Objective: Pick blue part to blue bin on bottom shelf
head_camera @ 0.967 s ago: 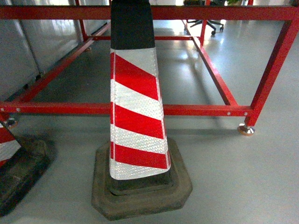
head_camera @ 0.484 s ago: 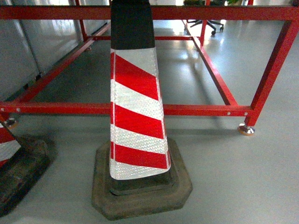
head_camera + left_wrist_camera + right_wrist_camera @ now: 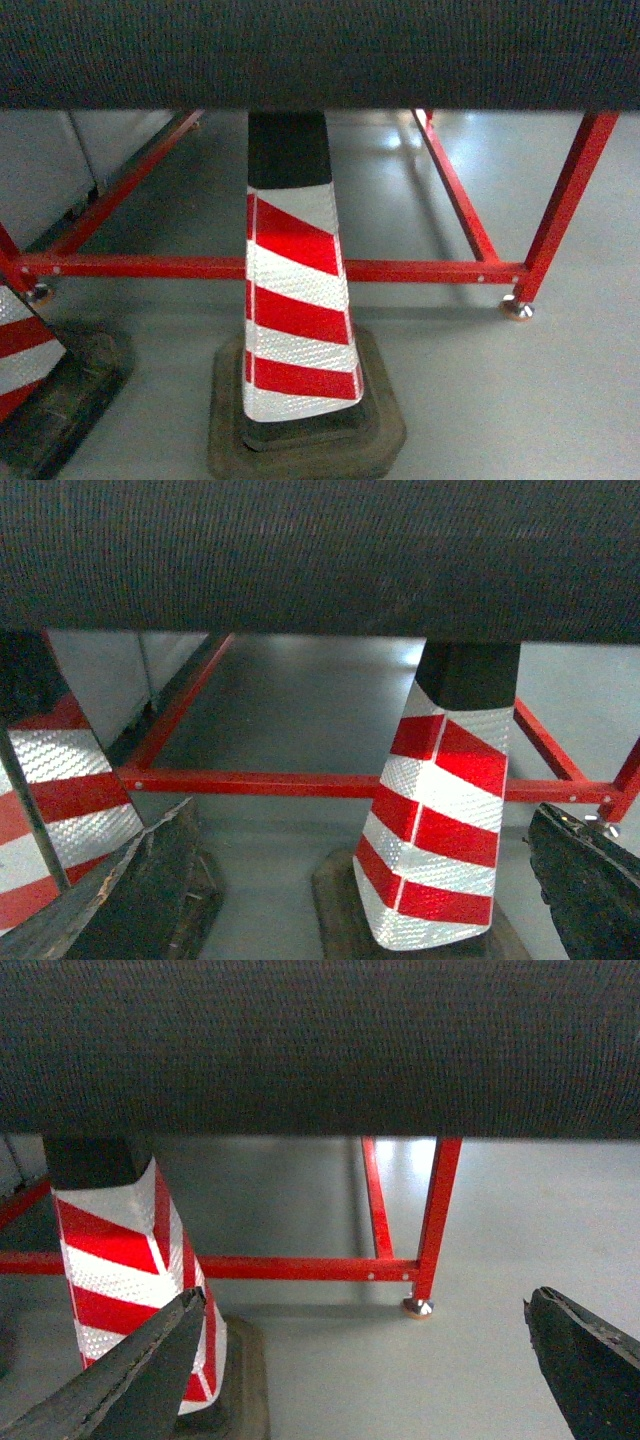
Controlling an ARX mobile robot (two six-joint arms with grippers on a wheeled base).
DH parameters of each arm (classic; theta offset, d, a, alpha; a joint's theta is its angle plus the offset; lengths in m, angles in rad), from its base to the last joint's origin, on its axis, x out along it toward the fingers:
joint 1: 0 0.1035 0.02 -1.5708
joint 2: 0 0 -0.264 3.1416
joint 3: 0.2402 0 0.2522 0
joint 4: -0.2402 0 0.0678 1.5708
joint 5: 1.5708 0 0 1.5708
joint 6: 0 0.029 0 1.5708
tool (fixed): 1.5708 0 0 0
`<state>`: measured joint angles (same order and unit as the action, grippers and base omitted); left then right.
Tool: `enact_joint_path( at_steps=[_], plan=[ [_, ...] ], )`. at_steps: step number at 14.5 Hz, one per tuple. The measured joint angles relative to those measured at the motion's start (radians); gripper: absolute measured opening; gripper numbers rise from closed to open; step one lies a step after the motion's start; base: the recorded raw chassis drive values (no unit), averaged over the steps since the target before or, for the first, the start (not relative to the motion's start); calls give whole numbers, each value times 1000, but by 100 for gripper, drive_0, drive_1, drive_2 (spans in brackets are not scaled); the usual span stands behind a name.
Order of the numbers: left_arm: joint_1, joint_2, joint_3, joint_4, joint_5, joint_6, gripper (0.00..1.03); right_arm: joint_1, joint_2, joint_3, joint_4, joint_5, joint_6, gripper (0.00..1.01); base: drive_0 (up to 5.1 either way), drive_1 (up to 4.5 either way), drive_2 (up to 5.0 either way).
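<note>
Industrial floor, workshop or warehouse type. Red-white striped cone (image 3: 292,320) on rubber base at 6 o'clock, second cone (image 3: 22,350) at 8. Red steel frame (image 3: 400,271) on levelling feet, smooth grey floor (image 3: 500,400), grey panels (image 3: 40,170) at 10.

A dark woven-textured band (image 3: 320,50) now fills the head view's 12 o'clock edge, hiding the top rail seen before. The red-and-white striped traffic cone (image 3: 295,320) sits lower and smaller; the red steel frame (image 3: 430,271) has dropped toward 6 o'clock.

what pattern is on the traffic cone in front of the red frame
Diagonal red and white reflective stripes with a black top, on a dark base; the traffic cone shows best in the head view.
</note>
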<state>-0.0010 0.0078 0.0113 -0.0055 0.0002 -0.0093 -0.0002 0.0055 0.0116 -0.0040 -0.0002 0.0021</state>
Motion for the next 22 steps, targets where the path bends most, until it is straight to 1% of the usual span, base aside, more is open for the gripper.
enact_joint_path(
  at_steps=[22],
  plan=[
    [0,0,0,2,0,-1,98,0,0,0,2,1,1,98,0,0,0]
  ],
)
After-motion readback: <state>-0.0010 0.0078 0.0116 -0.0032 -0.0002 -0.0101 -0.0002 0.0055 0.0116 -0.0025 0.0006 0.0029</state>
